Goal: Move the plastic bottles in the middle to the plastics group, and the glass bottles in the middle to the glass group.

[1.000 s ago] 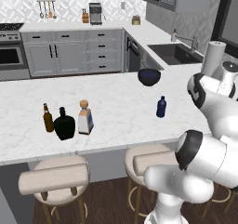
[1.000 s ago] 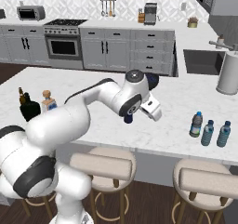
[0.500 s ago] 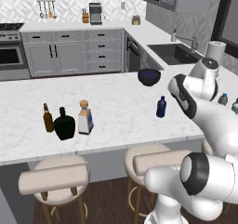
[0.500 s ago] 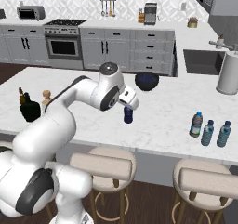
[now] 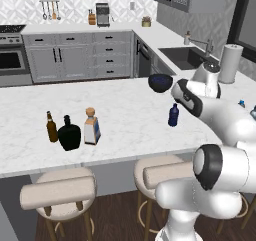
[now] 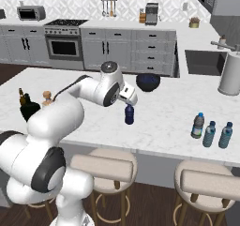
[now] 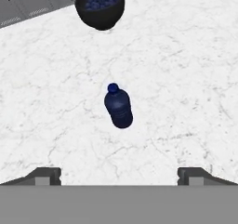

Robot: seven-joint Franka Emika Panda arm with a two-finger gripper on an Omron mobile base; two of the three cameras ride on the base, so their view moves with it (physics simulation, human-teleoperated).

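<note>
The solid dark blue plastic bottle [image 5: 173, 115] [image 6: 129, 114] [image 7: 118, 107] stands upright mid-counter. My gripper [image 6: 129, 101] [image 7: 119, 175] hangs well above the counter, still short of it, open, its fingertips [image 7: 44, 175] wide apart with nothing between them. At the counter's right end, the clear plastic bottle with blue label and blue cap [image 6: 198, 125] stands beside two pale teal bottles [image 6: 209, 134] of the plastics group. At the left end, the squarish tan-stoppered glass bottle [image 5: 91, 127] stands right of the black flask [image 5: 69, 134] and slim brown bottle [image 5: 51, 127].
A dark bowl of blue fruit [image 5: 160, 82] [image 7: 100, 7] sits just behind the dark blue bottle. A white paper-towel roll [image 6: 230, 75] stands near the sink [image 6: 204, 62] at the far right. Three stools [image 6: 104, 166] line the counter's front edge.
The arm has swung from the right side of the counter toward the dark blue bottle, and the hand is now nearing it. No bottle has moved.
</note>
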